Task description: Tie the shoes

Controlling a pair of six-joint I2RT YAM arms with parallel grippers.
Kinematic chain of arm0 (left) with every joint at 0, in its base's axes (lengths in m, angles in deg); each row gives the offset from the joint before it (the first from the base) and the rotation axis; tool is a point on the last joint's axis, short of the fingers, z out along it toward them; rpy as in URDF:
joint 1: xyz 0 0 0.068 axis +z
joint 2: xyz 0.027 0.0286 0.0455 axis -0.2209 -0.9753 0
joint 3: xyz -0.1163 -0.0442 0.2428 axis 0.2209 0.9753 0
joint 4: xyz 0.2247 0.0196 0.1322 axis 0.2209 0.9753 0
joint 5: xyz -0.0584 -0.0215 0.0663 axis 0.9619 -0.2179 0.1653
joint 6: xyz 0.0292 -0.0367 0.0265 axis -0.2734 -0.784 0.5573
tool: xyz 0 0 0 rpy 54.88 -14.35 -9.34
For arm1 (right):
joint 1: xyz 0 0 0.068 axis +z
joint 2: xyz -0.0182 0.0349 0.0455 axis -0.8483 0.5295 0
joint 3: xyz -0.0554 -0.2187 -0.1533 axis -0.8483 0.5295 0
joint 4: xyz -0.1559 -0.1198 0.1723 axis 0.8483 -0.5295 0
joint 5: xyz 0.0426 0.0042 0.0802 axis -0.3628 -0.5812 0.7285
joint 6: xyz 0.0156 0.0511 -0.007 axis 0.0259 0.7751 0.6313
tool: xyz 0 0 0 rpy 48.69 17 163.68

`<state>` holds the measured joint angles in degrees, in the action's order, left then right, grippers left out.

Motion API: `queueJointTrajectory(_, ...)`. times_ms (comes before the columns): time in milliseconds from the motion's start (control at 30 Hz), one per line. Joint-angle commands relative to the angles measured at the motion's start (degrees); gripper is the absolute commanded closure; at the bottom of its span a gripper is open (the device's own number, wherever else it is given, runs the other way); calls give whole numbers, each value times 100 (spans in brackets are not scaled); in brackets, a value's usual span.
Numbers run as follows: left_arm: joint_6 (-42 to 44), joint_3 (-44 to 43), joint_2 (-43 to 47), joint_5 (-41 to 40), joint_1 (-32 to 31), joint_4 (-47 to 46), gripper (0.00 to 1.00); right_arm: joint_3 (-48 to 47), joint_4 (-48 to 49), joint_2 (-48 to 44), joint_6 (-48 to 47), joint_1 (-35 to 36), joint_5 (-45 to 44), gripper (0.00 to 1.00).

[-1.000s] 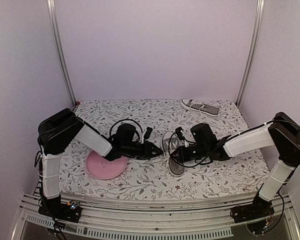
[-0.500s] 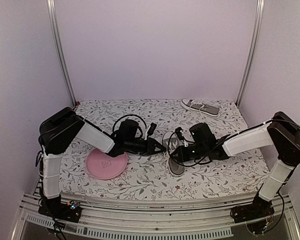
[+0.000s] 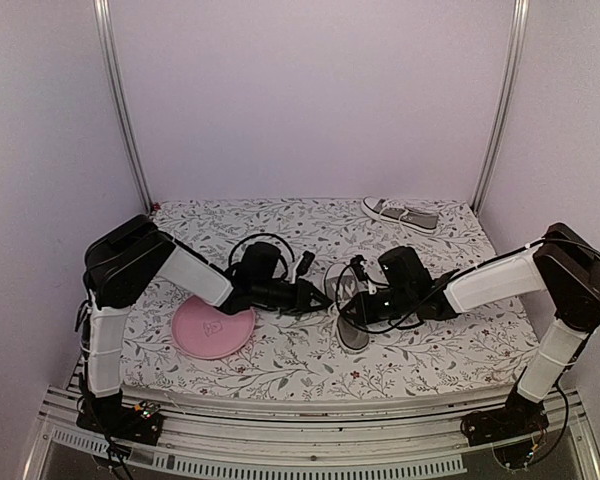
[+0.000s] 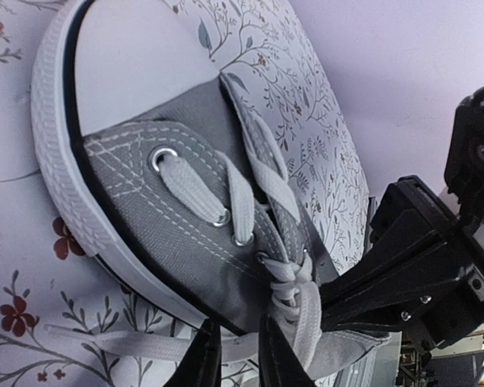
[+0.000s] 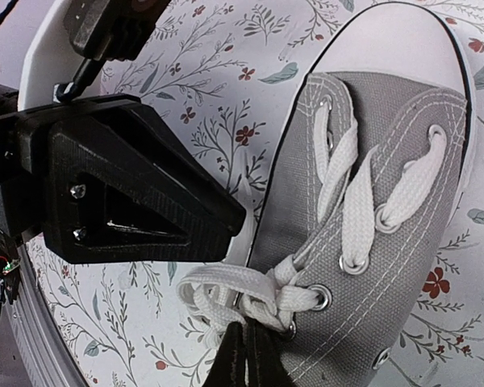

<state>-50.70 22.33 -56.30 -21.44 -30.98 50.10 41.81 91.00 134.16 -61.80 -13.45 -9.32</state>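
One grey shoe (image 3: 353, 335) lies mid-table, toe away from me, its white laces in a loose knot (image 5: 286, 294). My right gripper (image 5: 248, 351) is shut on a lace loop (image 5: 218, 282) beside that knot. My left gripper (image 4: 235, 359) sits at the shoe's (image 4: 169, 218) other side. Its jaws are narrowly apart and straddle a loose lace strand (image 4: 105, 343) lying on the cloth. In the top view the left gripper (image 3: 320, 297) and right gripper (image 3: 352, 306) nearly meet over the shoe. The other shoe (image 3: 402, 214) lies on its side at the back right.
A round pink plate (image 3: 213, 330) lies on the floral cloth under my left forearm. White walls and metal posts close in the table on three sides. The right gripper's black body (image 4: 411, 266) crowds the shoe's heel end.
My left gripper has slid right, up against the shoe, and its jaws have narrowed. The right gripper has stayed at the knot.
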Motion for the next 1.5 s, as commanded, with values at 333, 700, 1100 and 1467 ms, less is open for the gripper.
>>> queueJointTrajectory(333, 212, -96, -1, 160, -191, -68, 84, -127, -72, 92, 75, 16, -177, 98)
queueJointTrajectory(700, 166, 73, 185, 23, -235, -342, 80, -156, -63, 145, 81, 16, -159, 98)
queueJointTrajectory(1100, 73, 287, 316, -113, -247, -687, 76, -156, -72, 164, 110, 16, -148, 98)
queueJointTrajectory(1467, 56, 293, 270, -9, -295, -844, 72, -157, -72, 168, 122, 16, -142, 98)
